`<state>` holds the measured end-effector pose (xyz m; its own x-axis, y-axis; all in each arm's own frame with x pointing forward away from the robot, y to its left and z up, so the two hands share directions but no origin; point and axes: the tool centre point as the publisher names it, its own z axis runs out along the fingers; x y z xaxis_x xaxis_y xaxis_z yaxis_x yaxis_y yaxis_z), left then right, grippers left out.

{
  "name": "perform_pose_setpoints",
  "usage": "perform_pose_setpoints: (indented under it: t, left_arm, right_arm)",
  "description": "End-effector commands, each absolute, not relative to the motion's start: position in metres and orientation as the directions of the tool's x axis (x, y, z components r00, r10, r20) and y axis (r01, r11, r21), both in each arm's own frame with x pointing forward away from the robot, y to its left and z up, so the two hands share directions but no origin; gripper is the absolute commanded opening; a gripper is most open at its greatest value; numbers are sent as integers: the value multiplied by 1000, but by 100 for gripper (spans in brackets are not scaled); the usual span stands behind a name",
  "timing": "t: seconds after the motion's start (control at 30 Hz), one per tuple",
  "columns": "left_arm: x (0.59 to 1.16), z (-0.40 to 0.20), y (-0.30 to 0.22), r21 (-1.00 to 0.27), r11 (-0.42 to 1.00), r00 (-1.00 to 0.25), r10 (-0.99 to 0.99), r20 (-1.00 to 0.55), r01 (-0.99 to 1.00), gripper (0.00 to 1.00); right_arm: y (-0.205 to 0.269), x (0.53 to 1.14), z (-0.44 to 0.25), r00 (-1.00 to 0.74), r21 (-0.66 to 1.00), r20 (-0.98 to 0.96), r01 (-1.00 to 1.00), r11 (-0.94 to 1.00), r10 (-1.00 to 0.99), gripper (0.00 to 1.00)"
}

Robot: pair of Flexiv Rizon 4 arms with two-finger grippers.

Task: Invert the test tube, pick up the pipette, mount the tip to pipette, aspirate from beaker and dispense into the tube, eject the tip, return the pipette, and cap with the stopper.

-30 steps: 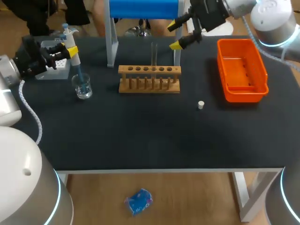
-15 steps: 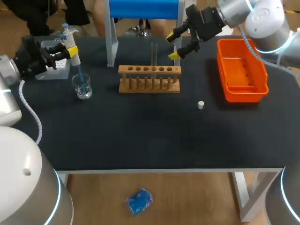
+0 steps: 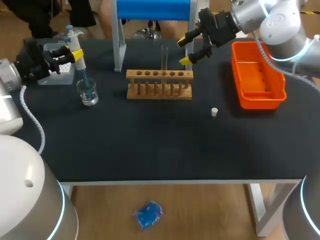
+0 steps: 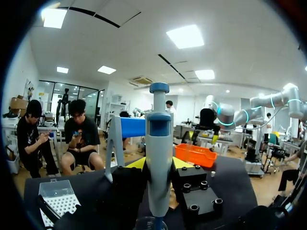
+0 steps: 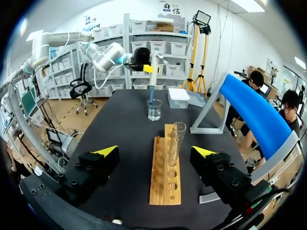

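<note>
My left gripper (image 3: pixel 74 55) is shut on the white and blue pipette (image 3: pixel 79 62), held upright at the table's far left. Its blue tip dips into the glass beaker (image 3: pixel 88 93). From the left wrist, the pipette (image 4: pixel 159 158) stands between the yellow-tipped fingers (image 4: pixel 138 163), with the beaker rim (image 4: pixel 151 224) just under it. A clear test tube (image 3: pixel 164 57) stands upright in the wooden rack (image 3: pixel 159 84). My right gripper (image 3: pixel 184 51) hangs open just right of the tube. In the right wrist view the tube (image 5: pixel 175 142) rises ahead of that gripper (image 5: pixel 155 151). A small white stopper (image 3: pixel 214 111) lies on the table.
An orange bin (image 3: pixel 259 95) sits at the far right. The clear tip box (image 3: pixel 56 74) lies behind the beaker at the far left. A blue-topped stand (image 3: pixel 119 45) rises behind the rack. Dark open table stretches in front of the rack.
My right gripper has come down and slightly left, closer to the test tube, still open. The left gripper and pipette have not moved.
</note>
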<state>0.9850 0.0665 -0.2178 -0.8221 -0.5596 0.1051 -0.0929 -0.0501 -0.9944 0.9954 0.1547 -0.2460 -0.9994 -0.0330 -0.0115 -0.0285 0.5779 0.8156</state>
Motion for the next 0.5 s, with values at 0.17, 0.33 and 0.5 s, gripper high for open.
perform_pose_setpoints:
  t: [0.17, 0.33, 0.5]
  left_arm:
    - [985, -218, 66, -995, -50, -821, -561, 104, -92, 0]
    - [985, -218, 66, -995, -50, -821, -561, 104, -92, 0]
    - [985, -218, 66, -995, -50, -821, -561, 104, -92, 0]
  right_arm:
    - [157, 1004, -249, -999, 815, -14, -31, 579, -34, 100]
    - [157, 1004, -249, -999, 815, -14, -31, 579, -34, 100]
    - [157, 1004, -249, -999, 815, -14, -31, 579, -34, 100]
